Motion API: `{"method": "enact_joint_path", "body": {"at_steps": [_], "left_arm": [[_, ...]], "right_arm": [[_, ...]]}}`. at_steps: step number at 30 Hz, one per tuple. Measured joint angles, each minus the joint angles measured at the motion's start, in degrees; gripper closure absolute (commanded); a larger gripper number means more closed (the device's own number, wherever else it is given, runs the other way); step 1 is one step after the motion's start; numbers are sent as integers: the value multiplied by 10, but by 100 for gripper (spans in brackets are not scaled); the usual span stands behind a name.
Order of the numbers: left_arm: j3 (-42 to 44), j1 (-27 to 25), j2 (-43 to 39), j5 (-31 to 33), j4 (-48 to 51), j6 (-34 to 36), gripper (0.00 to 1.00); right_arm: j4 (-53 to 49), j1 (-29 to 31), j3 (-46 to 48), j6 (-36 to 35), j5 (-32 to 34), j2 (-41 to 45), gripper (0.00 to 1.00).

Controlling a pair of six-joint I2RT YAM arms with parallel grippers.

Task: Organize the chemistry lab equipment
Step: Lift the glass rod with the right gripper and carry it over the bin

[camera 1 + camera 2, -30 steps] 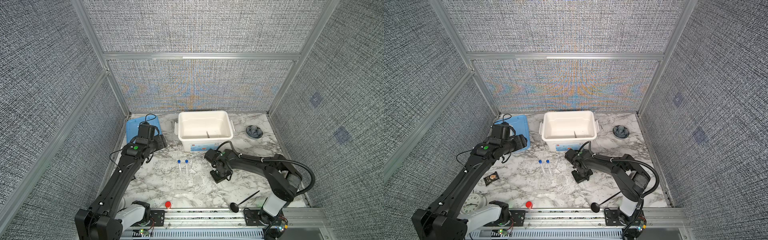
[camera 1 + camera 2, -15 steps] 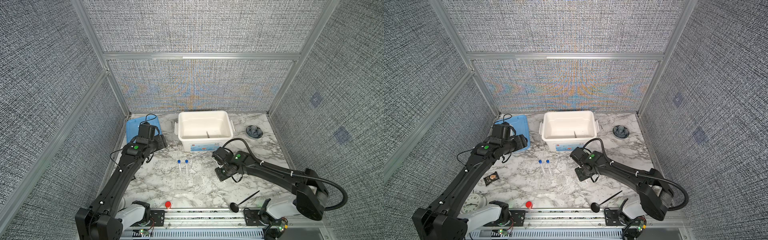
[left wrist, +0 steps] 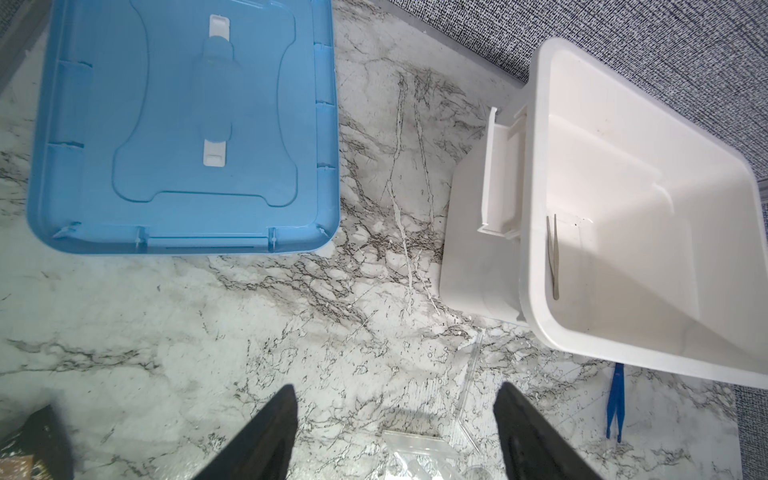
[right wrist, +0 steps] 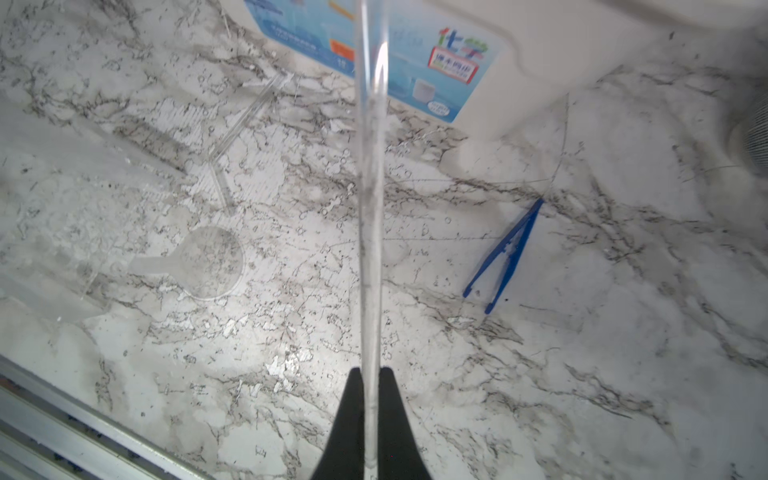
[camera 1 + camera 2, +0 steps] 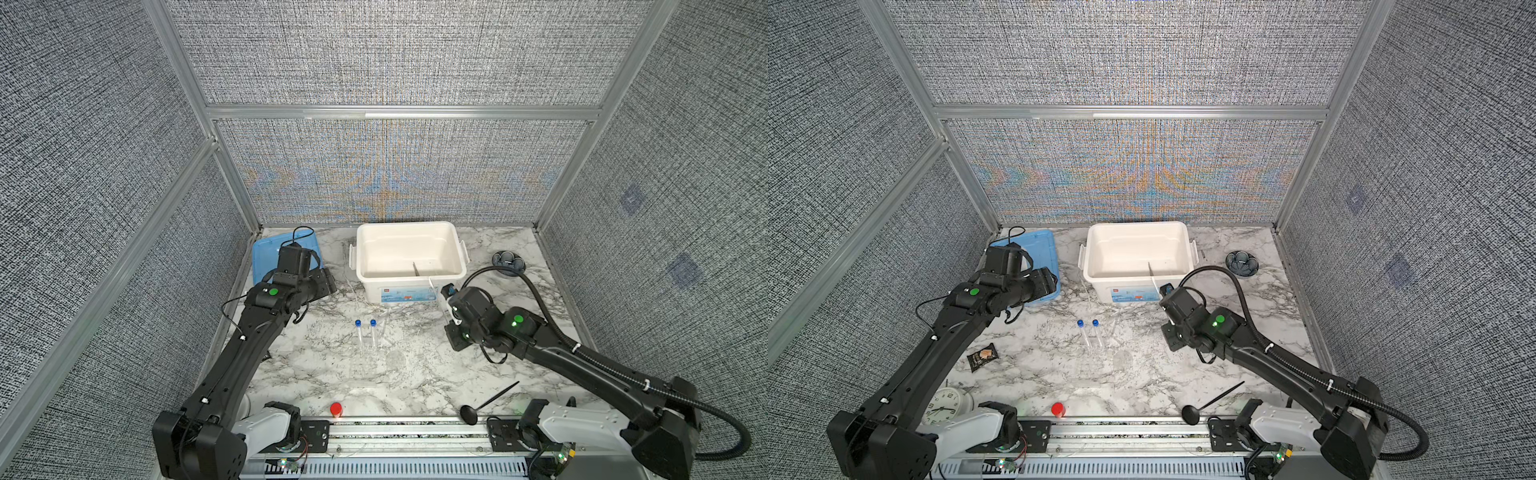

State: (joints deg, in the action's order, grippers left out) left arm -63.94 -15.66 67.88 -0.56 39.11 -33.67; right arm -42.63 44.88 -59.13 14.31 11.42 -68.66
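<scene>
My right gripper [image 4: 371, 374] is shut on a thin clear rod [image 4: 371, 187] that points toward the front of the white bin [image 5: 409, 227]. In both top views this gripper [image 5: 452, 330] hovers by the bin's front right corner. Dark blue forceps [image 4: 505, 253] lie on the marble beside it. Silver tweezers [image 3: 552, 257] rest inside the bin. Two blue-capped tubes [image 5: 365, 332] stand mid-table in a clear rack [image 4: 50, 282]. My left gripper [image 3: 395, 399] is open and empty above the marble between the blue lid [image 3: 187, 124] and the bin.
More clear rods [image 4: 245, 120] and a clear round paddle [image 4: 208, 262] lie near the rack. A black ladle [image 5: 486, 405] and a red cap [image 5: 336, 409] sit at the front edge. The flower-shaped dish [image 5: 508, 262] is back right; a clock [image 5: 944, 405] and a dark packet [image 5: 982, 357] are front left.
My right gripper has shifted to the right and toward the bin with the clear rod in its jaws, and its arm has stretched out. The left arm has stayed still.
</scene>
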Motion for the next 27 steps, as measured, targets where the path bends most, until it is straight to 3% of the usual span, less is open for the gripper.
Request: {"method": "enact_joint_path", "body": {"at_steps": [12, 16, 27], "left_arm": [[-12, 0, 4, -16, 4, 0, 24], [-4, 0, -7, -16, 14, -1, 23], [49, 0, -39, -45, -20, -9, 23]], "right_arm": [[-8, -111, -274, -177, -32, -191, 94], [-9, -118, -340, -238, -47, -252, 94], [-5, -134, -422, -348, -85, -353, 94]]}}
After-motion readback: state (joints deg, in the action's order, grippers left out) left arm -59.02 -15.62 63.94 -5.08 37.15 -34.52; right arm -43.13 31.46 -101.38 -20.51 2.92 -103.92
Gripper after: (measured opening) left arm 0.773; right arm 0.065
